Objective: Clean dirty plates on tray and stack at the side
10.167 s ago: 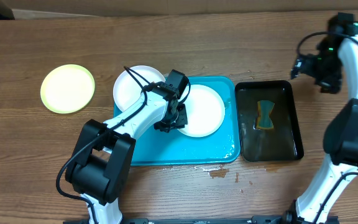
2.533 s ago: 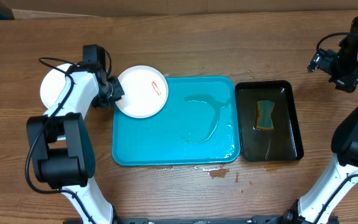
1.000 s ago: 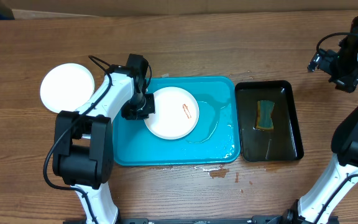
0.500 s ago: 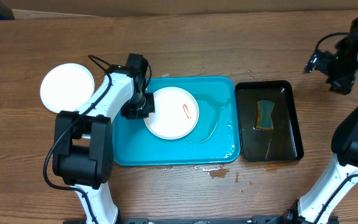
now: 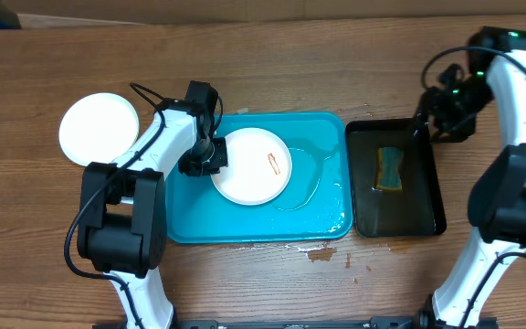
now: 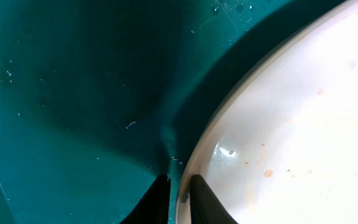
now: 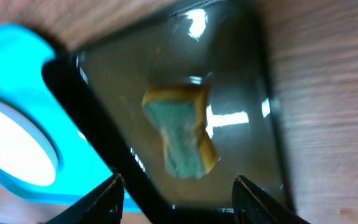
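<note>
A white plate [image 5: 252, 164] with a small orange-brown smear lies on the left half of the turquoise tray [image 5: 322, 215]. My left gripper [image 5: 210, 157] is shut on the plate's left rim. In the left wrist view the fingers [image 6: 207, 202] pinch the rim of the plate [image 6: 291, 137] just above the wet tray [image 6: 73, 93]. Another white plate [image 5: 99, 126] lies on the table at the far left. What is under it is hidden, and no green rim shows. My right gripper [image 5: 432, 114] is open and empty over the far edge of the black tray.
A black tray [image 5: 427, 215] of water stands right of the turquoise tray, with a teal-and-yellow sponge [image 5: 390, 169] in it. The right wrist view shows the sponge [image 7: 182, 140] below my open gripper [image 7: 178, 180]. Water pools on the turquoise tray's right half. A small spill marks the table near its front edge.
My right arm has swung left and down from the table's far right edge to above the black tray. The left gripper and its plate have stayed still for the last second.
</note>
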You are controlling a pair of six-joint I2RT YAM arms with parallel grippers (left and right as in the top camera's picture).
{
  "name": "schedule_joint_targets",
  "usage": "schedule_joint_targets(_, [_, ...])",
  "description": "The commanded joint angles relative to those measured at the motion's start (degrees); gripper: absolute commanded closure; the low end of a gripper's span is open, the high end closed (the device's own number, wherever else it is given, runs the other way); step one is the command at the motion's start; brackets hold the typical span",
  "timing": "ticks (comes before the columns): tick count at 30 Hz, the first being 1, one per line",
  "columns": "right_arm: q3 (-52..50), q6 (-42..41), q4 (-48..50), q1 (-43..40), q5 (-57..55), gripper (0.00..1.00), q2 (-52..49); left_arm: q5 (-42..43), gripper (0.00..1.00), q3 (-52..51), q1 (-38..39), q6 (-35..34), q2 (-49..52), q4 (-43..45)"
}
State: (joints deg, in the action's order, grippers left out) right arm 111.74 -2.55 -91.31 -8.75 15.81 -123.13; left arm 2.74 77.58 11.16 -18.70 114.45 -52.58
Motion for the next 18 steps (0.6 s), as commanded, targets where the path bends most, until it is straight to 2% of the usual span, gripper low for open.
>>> schedule_joint_targets(1, [-1.14,-2.23,-0.7,3.65,-5.99,0.42,2.8,-0.15,0.85,-0.39,0.13,-1.25,0.2,0.15])
schedule_joint_targets(6, [-3.91,-6.88,0.24,7.32,-13.29,0.42,2.8,-0.15,0.85,-0.39,0.13,-1.49,0.2,0.13])
schedule_joint_targets(12, [-10.91,-6.91,5.07,9.55,-13.4,0.42,2.8,-0.15,0.84,-0.39,0.13,-1.51,0.2,0.17])
schedule_joint_targets(18, [-19.93,-6.88,14.27,10.97,-13.22,0.39,2.8,-0.15,0.84,-0.39,0.13,-1.7,0.2,0.28])
